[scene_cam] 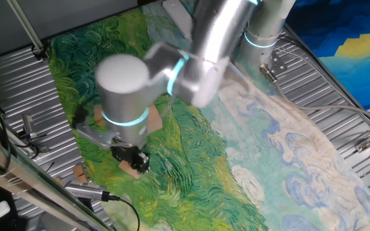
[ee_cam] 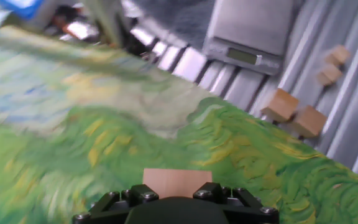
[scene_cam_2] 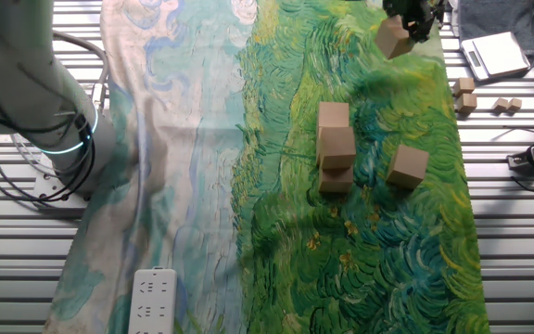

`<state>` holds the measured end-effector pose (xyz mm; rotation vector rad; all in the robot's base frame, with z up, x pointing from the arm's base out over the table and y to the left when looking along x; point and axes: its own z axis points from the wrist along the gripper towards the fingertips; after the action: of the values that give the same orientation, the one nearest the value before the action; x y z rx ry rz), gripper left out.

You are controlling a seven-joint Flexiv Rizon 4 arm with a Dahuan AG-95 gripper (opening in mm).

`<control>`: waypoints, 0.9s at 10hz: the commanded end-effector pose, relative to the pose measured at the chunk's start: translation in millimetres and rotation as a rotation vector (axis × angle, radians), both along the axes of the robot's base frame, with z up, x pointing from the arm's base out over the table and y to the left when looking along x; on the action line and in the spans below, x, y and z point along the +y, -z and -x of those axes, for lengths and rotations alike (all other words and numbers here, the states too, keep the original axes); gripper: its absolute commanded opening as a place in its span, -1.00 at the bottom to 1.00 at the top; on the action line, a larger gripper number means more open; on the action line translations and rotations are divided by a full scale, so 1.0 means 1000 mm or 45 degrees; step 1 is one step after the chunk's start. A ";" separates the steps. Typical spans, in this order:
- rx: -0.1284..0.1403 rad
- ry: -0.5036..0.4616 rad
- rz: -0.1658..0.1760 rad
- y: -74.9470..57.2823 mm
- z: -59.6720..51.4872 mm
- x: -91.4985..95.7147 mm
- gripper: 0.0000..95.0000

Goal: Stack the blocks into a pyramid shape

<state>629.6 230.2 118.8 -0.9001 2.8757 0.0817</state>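
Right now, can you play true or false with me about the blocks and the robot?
1. The gripper holds a block. True.
2. The cloth is plain red. False: it is green and blue with painted swirls.
3. Small blocks lie off the cloth, on the metal table. True.
4. The scale sits on the cloth. False: it sits on the metal table beside it.
5. The pyramid is finished. False: the middle blocks make no pyramid yet, and a lone block stands apart.
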 end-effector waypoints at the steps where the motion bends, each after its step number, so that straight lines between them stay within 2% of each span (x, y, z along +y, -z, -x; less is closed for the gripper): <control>1: 0.120 -0.263 -0.009 -0.014 0.014 -0.009 -1.00; 2: 0.139 -0.402 -0.008 -0.016 0.019 -0.011 -1.00; 3: 0.145 -0.465 -0.010 -0.017 0.024 -0.011 -1.00; 4: 0.137 -0.502 -0.023 -0.018 0.033 -0.012 -1.00; 6: 0.145 -0.544 -0.050 -0.022 0.044 -0.015 -1.00; 8: 0.132 -0.606 -0.119 -0.020 0.057 -0.020 -1.00; 9: 0.125 -0.610 -0.123 -0.018 0.061 -0.018 -1.00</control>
<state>575.3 212.6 137.9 -1.5593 2.6685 0.2891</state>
